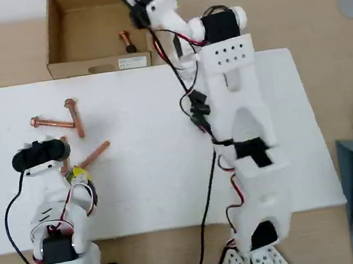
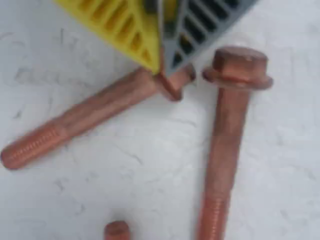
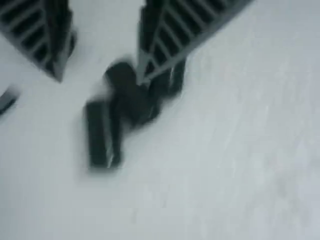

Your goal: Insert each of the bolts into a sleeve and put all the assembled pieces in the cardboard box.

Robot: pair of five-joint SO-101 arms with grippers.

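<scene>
Left gripper (image 2: 160, 69) pressed together, tips down on a copper flanged bolt (image 2: 95, 112) on the white mat (image 2: 125, 190); right gripper (image 3: 100, 62) spread over short black sleeves (image 3: 102, 132).
I'd spread the left one and straddle the shank mid-length rather than the head, clear of the neighbouring copper bolt (image 2: 225, 145). Brown cardboard box (image 1: 85, 67) sits beyond the mat, one piece (image 1: 127, 41) inside.
</scene>
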